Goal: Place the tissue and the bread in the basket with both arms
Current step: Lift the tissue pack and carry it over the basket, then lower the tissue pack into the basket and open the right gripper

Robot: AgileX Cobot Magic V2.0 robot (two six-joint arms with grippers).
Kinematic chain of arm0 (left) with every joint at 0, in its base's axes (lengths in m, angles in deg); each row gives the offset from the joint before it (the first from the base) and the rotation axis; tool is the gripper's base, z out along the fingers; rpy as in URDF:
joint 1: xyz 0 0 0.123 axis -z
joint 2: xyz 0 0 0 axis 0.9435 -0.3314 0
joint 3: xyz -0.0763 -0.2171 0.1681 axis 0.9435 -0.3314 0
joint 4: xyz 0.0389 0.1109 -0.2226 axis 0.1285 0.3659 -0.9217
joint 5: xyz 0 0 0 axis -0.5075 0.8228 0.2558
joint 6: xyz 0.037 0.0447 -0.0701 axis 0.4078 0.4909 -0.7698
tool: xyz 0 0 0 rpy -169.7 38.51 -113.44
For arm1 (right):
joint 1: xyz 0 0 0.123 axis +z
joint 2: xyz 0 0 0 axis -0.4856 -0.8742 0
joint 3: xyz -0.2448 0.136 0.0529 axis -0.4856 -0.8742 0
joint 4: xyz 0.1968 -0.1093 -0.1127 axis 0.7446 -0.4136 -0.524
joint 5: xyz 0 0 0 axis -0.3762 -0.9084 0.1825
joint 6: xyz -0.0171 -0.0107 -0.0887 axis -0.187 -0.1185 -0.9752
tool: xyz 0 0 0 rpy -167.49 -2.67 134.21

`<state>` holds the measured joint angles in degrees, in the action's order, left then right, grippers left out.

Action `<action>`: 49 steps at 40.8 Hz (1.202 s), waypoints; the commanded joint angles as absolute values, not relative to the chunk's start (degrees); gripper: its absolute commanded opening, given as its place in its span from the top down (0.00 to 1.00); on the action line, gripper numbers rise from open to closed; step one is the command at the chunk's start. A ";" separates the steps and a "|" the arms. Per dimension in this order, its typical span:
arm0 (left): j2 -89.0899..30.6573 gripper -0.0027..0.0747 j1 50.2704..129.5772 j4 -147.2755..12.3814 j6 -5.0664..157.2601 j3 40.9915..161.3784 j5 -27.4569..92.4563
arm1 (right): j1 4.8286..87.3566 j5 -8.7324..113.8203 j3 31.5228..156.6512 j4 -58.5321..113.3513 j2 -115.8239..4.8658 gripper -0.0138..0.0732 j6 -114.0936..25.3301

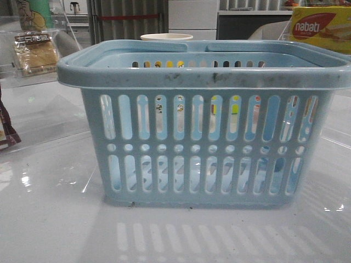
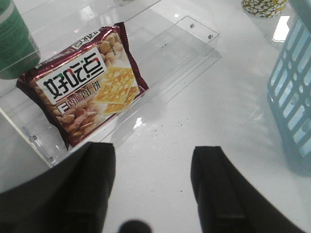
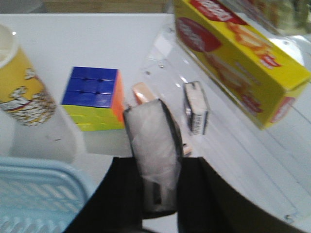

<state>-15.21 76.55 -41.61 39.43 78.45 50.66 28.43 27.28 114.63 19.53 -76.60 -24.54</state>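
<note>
The light blue basket [image 1: 203, 120] stands in the middle of the table; it also shows in the left wrist view [image 2: 291, 87] and in the right wrist view [image 3: 34, 194]. The bread [image 1: 35, 52] lies in its clear wrapper on a clear shelf at the far left. My right gripper [image 3: 156, 162] is shut on the tissue [image 3: 153, 141], a grey-white pack with black edges, and holds it above the table beside the basket's rim. My left gripper [image 2: 154, 148] is open and empty over bare table, left of the basket. Neither gripper shows in the front view.
A dark red biscuit packet [image 2: 87, 82] lies on a clear acrylic tray [image 2: 189, 39] beside a green cylinder [image 2: 14, 39]. Near the right gripper are a popcorn cup [image 3: 19, 82], a colour cube [image 3: 92, 97], a small box [image 3: 196, 107] and the yellow nabati box [image 3: 233, 53].
</note>
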 commanded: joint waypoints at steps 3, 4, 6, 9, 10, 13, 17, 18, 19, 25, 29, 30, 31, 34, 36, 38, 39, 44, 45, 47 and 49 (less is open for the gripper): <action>-15.20 0.42 76.50 -41.97 39.05 80.47 46.15 | 36.38 27.45 116.64 20.31 -72.19 0.62 -25.00; -15.20 0.42 76.50 -41.97 39.05 80.47 46.15 | 38.15 26.59 116.57 20.31 -72.11 0.62 -25.00; -15.20 0.42 76.50 -41.97 39.05 80.47 46.15 | 41.33 25.09 116.23 20.31 -72.18 0.62 -25.34; -15.20 0.42 76.50 -41.97 39.05 80.47 46.15 | 45.72 24.28 114.72 20.37 -72.30 0.62 -25.67; -15.20 0.42 76.50 -41.97 39.05 80.47 46.15 | 47.41 24.28 114.15 20.37 -72.29 0.62 -25.75; -15.20 0.42 76.50 -41.97 39.05 80.47 46.15 | 50.98 24.64 112.00 20.37 -72.58 0.62 -25.80; -15.20 0.42 76.50 -41.97 39.05 80.47 46.15 | 54.32 25.23 109.10 20.37 -73.66 0.62 -25.80; -15.20 0.42 76.50 -41.97 39.05 80.47 46.15 | 54.69 25.39 108.58 20.37 -73.96 0.62 -25.80; -15.20 0.42 76.50 -41.97 39.05 80.47 46.15 | 54.97 25.72 107.99 20.37 -74.27 0.61 -25.80; -15.20 0.42 76.50 -42.06 39.05 80.47 46.15 | 55.22 26.66 106.69 20.89 -76.52 0.45 -25.80; -15.20 0.42 76.50 -42.06 39.05 80.47 46.15 | 55.22 27.44 106.65 20.89 -77.03 0.27 -25.80; -15.20 0.42 76.50 -42.06 39.05 80.47 46.15 | 55.22 27.70 106.65 20.89 -77.03 0.24 -25.80; -15.20 0.42 76.50 -42.06 39.05 80.47 46.15 | 55.22 27.97 106.65 20.89 -76.92 0.22 -25.80; -15.20 0.42 76.50 -42.06 39.05 80.47 46.15 | 55.22 28.30 106.65 20.89 -76.31 0.19 -26.07; -15.20 0.42 76.50 -42.06 39.05 80.47 46.15 | 55.22 28.24 106.65 20.89 -75.55 0.20 -26.30; -15.20 0.42 76.50 -42.06 39.05 80.47 46.15 | 55.22 28.10 106.37 20.89 -74.57 0.20 -26.76; -15.20 0.42 76.50 -42.06 39.05 80.47 46.15 | 55.31 28.10 106.10 20.89 -73.78 0.20 -26.91; -15.20 0.42 76.50 -42.06 39.05 80.47 46.15 | 55.39 28.26 103.66 20.89 -68.74 0.20 -28.25; -15.20 0.42 76.50 -42.06 39.05 80.47 46.15 | 55.39 28.26 103.04 20.89 -67.63 0.20 -28.25; -15.20 0.42 76.50 -42.06 39.05 80.47 46.15 | 55.39 28.26 101.43 20.89 -64.98 0.20 -28.25; -15.20 0.41 76.50 -42.06 39.05 80.47 45.98 | 55.39 28.26 99.69 20.89 -61.92 0.20 -28.25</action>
